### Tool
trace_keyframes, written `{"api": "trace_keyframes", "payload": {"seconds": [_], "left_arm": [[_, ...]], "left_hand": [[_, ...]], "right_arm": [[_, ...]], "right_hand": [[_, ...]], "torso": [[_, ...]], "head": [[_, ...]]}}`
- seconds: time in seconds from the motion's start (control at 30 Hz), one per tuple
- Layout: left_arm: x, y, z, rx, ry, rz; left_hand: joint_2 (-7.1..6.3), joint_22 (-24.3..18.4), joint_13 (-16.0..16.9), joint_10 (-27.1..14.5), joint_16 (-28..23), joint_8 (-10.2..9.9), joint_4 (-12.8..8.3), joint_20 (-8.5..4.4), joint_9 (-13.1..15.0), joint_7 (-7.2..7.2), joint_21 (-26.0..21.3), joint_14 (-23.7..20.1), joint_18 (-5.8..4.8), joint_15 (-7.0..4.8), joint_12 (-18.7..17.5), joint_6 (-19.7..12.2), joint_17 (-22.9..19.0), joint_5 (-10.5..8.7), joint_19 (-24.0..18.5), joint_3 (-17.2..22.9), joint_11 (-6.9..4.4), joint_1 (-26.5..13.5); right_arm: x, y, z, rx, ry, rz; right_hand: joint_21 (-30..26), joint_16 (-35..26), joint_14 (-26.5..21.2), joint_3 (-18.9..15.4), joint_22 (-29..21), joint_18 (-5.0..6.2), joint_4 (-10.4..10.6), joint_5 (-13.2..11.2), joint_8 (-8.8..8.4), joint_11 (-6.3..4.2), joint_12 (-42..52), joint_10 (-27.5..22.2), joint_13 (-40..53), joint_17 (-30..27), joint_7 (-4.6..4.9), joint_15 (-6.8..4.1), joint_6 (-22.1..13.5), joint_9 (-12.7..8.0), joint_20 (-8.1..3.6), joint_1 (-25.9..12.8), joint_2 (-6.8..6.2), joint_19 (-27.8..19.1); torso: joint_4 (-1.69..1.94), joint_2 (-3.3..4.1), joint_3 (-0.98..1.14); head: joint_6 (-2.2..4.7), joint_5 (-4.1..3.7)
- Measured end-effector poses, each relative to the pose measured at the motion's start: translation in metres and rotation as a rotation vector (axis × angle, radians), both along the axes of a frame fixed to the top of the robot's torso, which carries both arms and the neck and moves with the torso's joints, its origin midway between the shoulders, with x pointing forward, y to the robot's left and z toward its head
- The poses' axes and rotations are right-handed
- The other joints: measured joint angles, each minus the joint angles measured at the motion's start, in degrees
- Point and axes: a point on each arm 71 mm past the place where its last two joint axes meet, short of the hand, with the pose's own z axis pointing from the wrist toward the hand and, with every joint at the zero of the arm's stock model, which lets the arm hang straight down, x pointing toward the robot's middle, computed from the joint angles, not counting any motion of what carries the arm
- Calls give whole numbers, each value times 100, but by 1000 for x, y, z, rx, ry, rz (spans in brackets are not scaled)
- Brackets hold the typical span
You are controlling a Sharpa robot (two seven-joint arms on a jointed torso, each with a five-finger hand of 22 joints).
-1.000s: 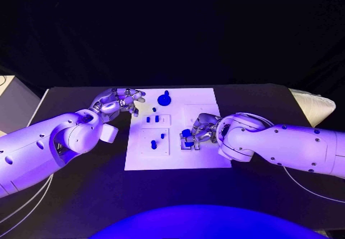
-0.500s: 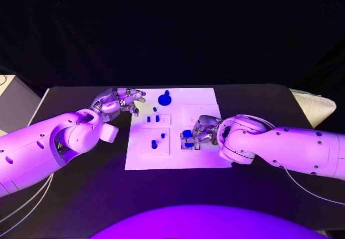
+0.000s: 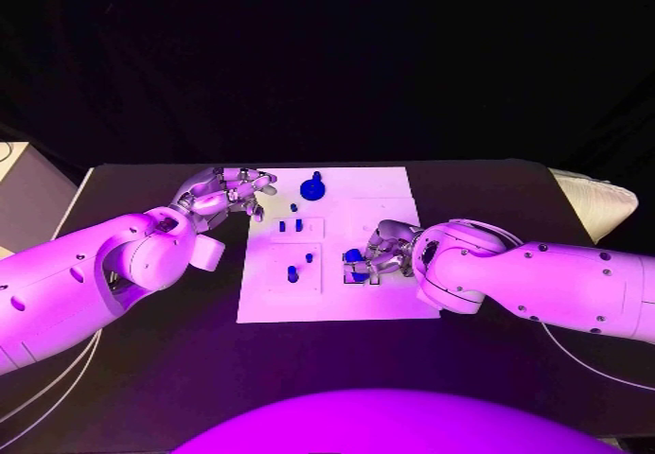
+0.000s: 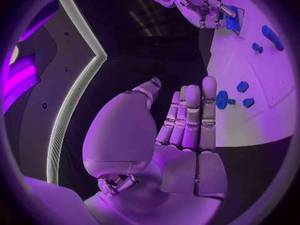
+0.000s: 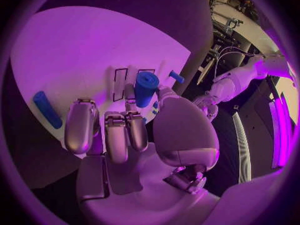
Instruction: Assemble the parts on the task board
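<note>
a blue cylindrical part (image 5: 145, 87) stands pinched in the right hand (image 3: 383, 252), its long axis pointing down toward the task board (image 3: 396, 301) and the slots just beside it; the left hand (image 3: 222, 194), fingers loosely apart and holding nothing, hovers at the board's far left corner, well apart.

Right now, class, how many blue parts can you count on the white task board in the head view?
7: a round part at the far edge, a small dot, two pegs, two more pegs, and one in the right robot hand. Others may be hidden.
</note>
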Motion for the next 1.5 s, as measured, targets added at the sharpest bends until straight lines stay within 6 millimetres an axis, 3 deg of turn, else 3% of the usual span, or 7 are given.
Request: {"api": "trace_keyframes", "payload": {"seconds": [1.03, 1.1, 1.17, 1.2, 1.5], "left_arm": [[0, 0, -1, 1, 5, -5], [0, 0, -1, 1, 6, -5], [0, 0, -1, 1, 6, -5], [0, 0, -1, 1, 6, -5], [1, 0, -1, 1, 7, -5]], "left_hand": [[0, 1, -2, -20, 0, 0, 16, 0, -2, -21, 0, -21, 0, 21, 21, -21, -3, 0, 0, -17, -21, 0], [0, 1, -2, -20, 0, 0, 16, 0, -1, -21, 0, -21, 0, 21, 21, -21, -6, 0, 0, -16, -21, 0], [0, 1, -2, -20, 0, 0, 16, 0, -2, -21, 0, -21, 0, 21, 21, -21, -6, 0, 0, -16, -21, 0], [0, 1, -2, -20, 0, 0, 16, 0, -2, -21, 0, -21, 0, 21, 21, -21, -6, 0, 0, -16, -21, 0], [0, 1, -2, -20, 0, 0, 16, 0, -2, -21, 0, -21, 0, 21, 21, -21, -6, 0, 0, -16, -21, 0]], "right_arm": [[-3, 2, -1, 16, -10, -11], [-2, 2, -1, 16, -12, -13], [-2, 1, -2, 15, -12, -16], [-2, 1, -2, 15, -12, -16], [-3, 1, -2, 15, -10, -14]], "right_hand": [[28, 0, 0, 67, 3, 0, 7, 3, -13, 0, 23, 0, -2, -2, -6, 0, 25, 5, 0, 18, 17, 0], [28, 0, 0, 68, 3, 0, 7, -321, 7, 0, 23, 0, -2, -2, -6, 0, 25, 5, 0, -21, 12, 0], [28, 0, 0, -56, 3, 0, 17, -1035, 71, 0, 20, 0, -2, -2, -11, 0, 30, 24, 0, -254, -87, 0], [27, 0, 0, -107, 3, 0, 17, -1165, 71, 0, 0, 0, -2, -2, -13, 0, 32, 26, 0, -316, -121, 0], [-19, 0, 0, -973, 2, 0, 36, -1708, 160, 0, -30, 0, -3, -2, -10, 0, 5, 42, 0, -767, -273, 0]], "torso": [[-1, 1, 4], [-1, 1, 4], [-1, 1, 5], [-1, 1, 5], [-1, -1, 7]], "head": [[-2, -2], [-2, -5], [-2, -10], [-2, -10], [3, -10]]}}
